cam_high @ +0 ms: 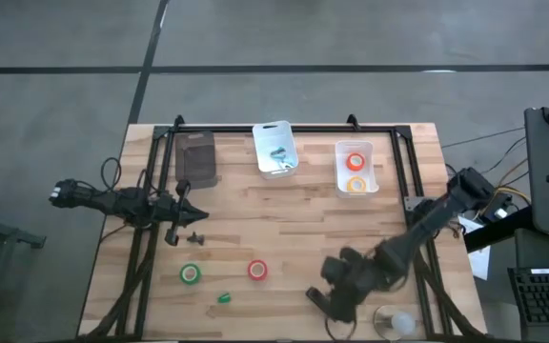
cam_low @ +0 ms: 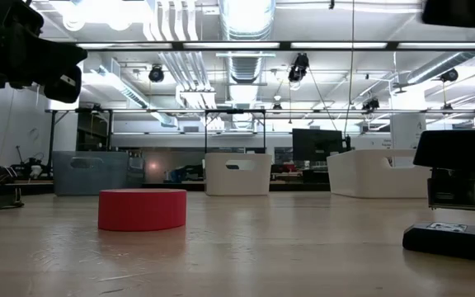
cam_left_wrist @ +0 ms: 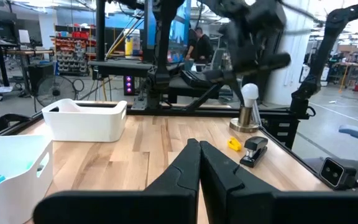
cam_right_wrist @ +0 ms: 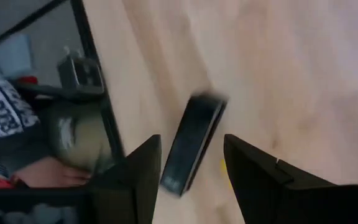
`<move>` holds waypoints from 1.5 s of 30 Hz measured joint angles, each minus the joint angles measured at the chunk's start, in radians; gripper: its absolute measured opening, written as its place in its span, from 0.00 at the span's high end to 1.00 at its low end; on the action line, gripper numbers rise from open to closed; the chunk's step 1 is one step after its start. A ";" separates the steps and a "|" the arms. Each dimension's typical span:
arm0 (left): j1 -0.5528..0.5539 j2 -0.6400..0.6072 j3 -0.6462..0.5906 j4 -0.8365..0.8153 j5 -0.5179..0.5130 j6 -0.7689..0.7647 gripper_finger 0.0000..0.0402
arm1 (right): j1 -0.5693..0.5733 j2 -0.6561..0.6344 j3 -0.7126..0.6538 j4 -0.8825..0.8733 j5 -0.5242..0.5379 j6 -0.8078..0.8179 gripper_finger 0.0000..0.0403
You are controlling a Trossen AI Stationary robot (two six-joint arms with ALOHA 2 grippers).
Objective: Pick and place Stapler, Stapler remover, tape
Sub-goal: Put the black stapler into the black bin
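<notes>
The black stapler [cam_right_wrist: 191,149] lies on the table near its near edge, a little right of the middle, with a small yellow piece [cam_right_wrist: 224,165] beside it. My right gripper [cam_right_wrist: 191,171] hovers over the stapler, open, with one finger on either side and apart from it. My left gripper [cam_left_wrist: 199,152] is shut and waits over the table's left half [cam_high: 189,210]. A small dark thing [cam_high: 196,236], perhaps the stapler remover, lies just beside it. A green tape roll [cam_high: 191,274] and a red one [cam_high: 257,271] lie flat on the wood. A red-orange roll [cam_high: 355,161] and a yellow roll [cam_high: 355,184] sit in a white bin.
Along the far edge stand a dark bin [cam_high: 196,157], a white bin [cam_high: 276,148] with bluish items and the white tape bin [cam_high: 339,171]. A small green piece [cam_high: 224,297] lies near the near edge. A white-bulbed object [cam_high: 394,322] stands by the right arm. Dark frame rails [cam_high: 403,162] border the table.
</notes>
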 joint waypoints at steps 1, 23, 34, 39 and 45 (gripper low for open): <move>0.000 0.000 0.000 0.000 0.000 0.000 0.98 | 0.021 0.017 0.000 -0.001 0.000 0.047 0.57; 0.000 0.000 0.000 0.000 0.000 0.000 0.98 | 0.045 0.207 0.000 0.088 -0.131 0.161 0.37; 0.000 0.000 0.000 0.000 0.000 0.000 0.98 | 0.032 0.207 -0.003 0.071 -0.155 0.139 0.39; 0.000 0.000 0.000 0.000 0.000 0.000 0.98 | 0.032 0.212 -0.003 0.073 -0.152 0.138 0.41; 0.000 0.000 0.000 0.000 0.000 0.000 0.98 | 0.038 0.213 -0.011 0.072 -0.128 0.174 0.43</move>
